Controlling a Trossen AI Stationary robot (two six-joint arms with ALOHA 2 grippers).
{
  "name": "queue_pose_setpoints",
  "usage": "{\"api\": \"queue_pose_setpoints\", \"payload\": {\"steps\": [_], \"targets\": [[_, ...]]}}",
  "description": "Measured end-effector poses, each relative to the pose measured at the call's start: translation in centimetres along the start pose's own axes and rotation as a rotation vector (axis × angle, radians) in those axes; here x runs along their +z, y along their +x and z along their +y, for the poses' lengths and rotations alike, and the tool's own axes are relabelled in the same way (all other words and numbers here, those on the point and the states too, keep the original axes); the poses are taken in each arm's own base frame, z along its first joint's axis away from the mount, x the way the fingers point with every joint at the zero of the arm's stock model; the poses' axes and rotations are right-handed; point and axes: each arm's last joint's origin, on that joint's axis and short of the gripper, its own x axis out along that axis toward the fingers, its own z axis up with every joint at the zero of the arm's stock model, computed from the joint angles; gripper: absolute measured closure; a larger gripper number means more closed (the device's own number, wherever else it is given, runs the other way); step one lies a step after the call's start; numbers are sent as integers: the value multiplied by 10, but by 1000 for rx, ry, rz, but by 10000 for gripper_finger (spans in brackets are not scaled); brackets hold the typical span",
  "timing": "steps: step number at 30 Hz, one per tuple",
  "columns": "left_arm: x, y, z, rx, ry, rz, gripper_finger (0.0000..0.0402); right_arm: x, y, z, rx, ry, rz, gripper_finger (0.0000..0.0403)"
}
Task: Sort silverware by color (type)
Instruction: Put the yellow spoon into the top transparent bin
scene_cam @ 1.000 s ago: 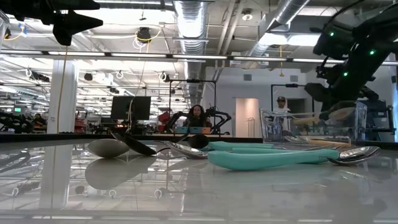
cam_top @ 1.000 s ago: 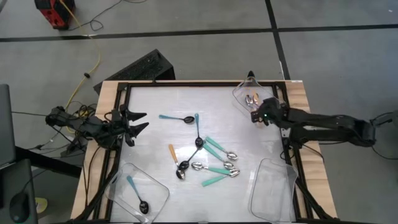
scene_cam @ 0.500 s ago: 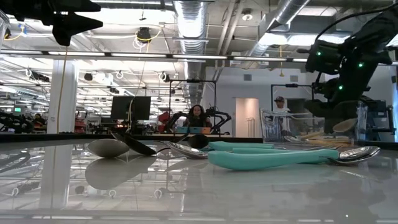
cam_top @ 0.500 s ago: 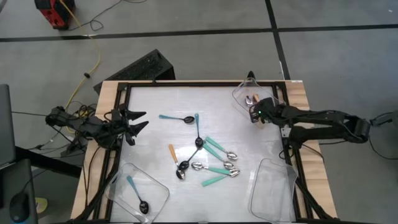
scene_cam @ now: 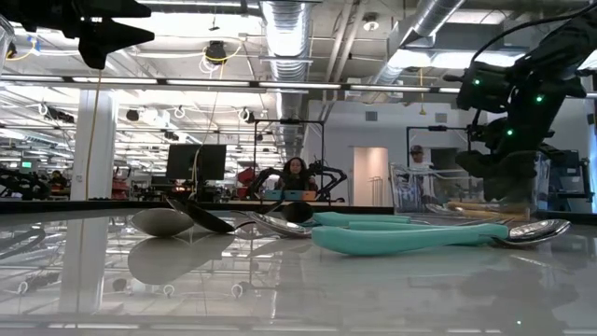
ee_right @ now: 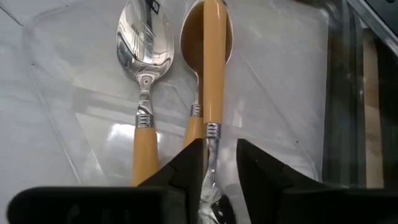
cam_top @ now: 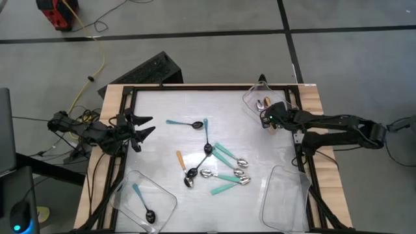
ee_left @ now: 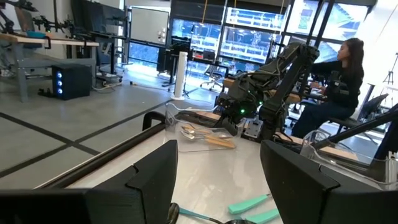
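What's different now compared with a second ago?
The right end effector moved down over the clear tray at the table's far right corner, carrying an orange-handled spoon. Its fingers are now parting, and the spoon lies alongside the two orange spoons already there. The left end effector stayed open at the table's left edge, and the spoons mid-table did not move.

A pale, glossy white bench (cam_top: 162,104) with a black frame and light wood edges. Orange-handled spoons (ee_right: 144,118) with mirror-silver bowls lie in a clear tray (ee_right: 292,106). Teal-green-handled spoons (cam_top: 224,188) with silver bowls sit mid-bench, beside blue-handled spoons (cam_top: 184,123) with black bowls. Both robot arms are dark, the right hand (cam_top: 265,119) showing green lights. The floor is grey.
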Motion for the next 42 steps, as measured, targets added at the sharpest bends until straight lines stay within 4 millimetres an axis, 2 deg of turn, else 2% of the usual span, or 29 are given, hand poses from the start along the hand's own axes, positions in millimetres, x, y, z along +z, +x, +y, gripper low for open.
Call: {"api": "queue_pose_setpoints", "payload": {"steps": [5,15,20,26,32,36,42], "targets": [[0,0,0,0,-6,0,185,4,-3,2,16,-24,12,256],[0,0,0,-1,-8,-1,185,48,-36,15,161,-63,-98,249],[1,0,0,-1,-12,-6,185,71,-72,16,316,-54,-205,250],[2,0,0,-3,-16,-13,185,91,-135,1,556,-18,-361,250],[2,0,0,-3,-32,-15,185,88,-183,-23,746,3,-493,250],[3,0,0,-4,-39,-21,185,77,-201,-36,904,-28,-516,250],[6,0,-3,-65,-66,-42,185,59,-217,-46,1156,-118,-442,250]]}}
